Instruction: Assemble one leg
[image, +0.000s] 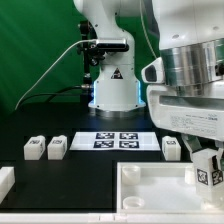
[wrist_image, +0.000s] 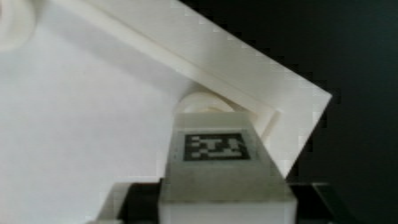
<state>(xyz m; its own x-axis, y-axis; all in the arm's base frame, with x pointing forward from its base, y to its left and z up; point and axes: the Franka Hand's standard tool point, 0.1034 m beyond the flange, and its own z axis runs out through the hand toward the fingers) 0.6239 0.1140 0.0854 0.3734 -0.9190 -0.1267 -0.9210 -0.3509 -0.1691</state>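
Observation:
My gripper (image: 207, 168) is shut on one leg (image: 205, 177), a small white block with a square marker, and holds it at the near right corner of the big white tray-like piece (image: 150, 176). In the wrist view the leg (wrist_image: 221, 150) sits between my dark fingers (wrist_image: 148, 200), its far end at a rounded spot in the corner of the tray-like piece (wrist_image: 107, 120). My gripper (wrist_image: 222, 197) grips the leg by its sides. Three more legs lie on the black table: two at the exterior view's left (image: 33, 148) (image: 57, 148) and one at its right (image: 171, 148).
The marker board (image: 118, 140) lies flat behind the tray-like piece, in front of the arm's base (image: 112, 92). A white block (image: 5, 181) sits at the exterior view's left edge. A green backdrop stands behind.

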